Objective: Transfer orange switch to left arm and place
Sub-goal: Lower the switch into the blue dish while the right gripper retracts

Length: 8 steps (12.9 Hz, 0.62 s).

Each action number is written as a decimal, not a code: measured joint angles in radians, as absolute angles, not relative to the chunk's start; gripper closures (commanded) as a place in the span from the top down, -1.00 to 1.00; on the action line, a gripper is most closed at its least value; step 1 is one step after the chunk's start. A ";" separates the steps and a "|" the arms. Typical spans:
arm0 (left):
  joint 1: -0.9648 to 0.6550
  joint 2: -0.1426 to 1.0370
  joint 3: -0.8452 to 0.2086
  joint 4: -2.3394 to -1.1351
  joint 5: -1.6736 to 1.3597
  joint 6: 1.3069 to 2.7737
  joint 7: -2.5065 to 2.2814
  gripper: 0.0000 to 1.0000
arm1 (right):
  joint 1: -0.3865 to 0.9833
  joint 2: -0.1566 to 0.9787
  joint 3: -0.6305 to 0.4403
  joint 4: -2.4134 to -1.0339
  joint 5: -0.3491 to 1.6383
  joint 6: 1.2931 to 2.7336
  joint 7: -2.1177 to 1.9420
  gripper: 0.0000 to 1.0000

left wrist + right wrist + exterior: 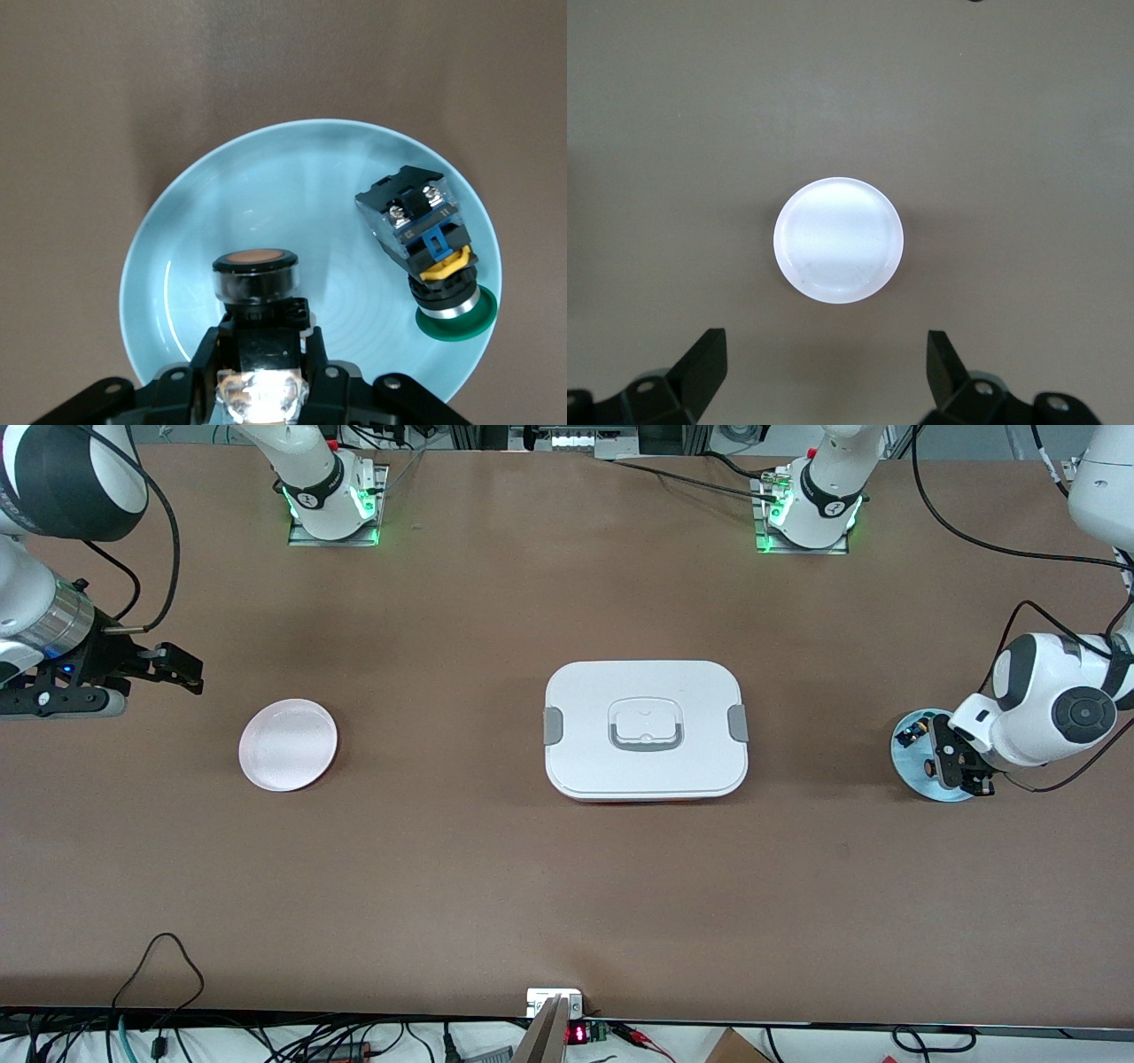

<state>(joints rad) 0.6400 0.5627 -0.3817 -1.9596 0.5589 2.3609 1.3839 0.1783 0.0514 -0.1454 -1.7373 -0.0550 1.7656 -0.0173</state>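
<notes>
The orange switch, black with an orange round cap, is on the pale blue plate at the left arm's end of the table. My left gripper is low over that plate and shut on the switch's black body, one finger on each side. In the front view the left gripper covers most of the switch. The white lidded box stands at the table's middle. My right gripper is open and empty, up in the air at the right arm's end; it also shows in the right wrist view.
A small black switch with a green cap lies on its side in the same blue plate. A white round plate sits toward the right arm's end of the table and shows below the right gripper.
</notes>
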 measured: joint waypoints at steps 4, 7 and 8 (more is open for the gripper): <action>0.648 0.572 -0.382 -1.961 0.564 2.370 1.384 1.00 | 0.186 0.027 -0.140 -1.679 -0.057 1.684 -0.017 1.00; 0.649 0.571 -0.387 -1.959 0.564 2.363 1.384 1.00 | 0.185 0.028 -0.140 -1.667 -0.057 1.681 -0.018 1.00; 0.649 0.568 -0.393 -1.955 0.564 2.358 1.384 1.00 | 0.184 0.029 -0.142 -1.664 -0.057 1.681 -0.018 1.00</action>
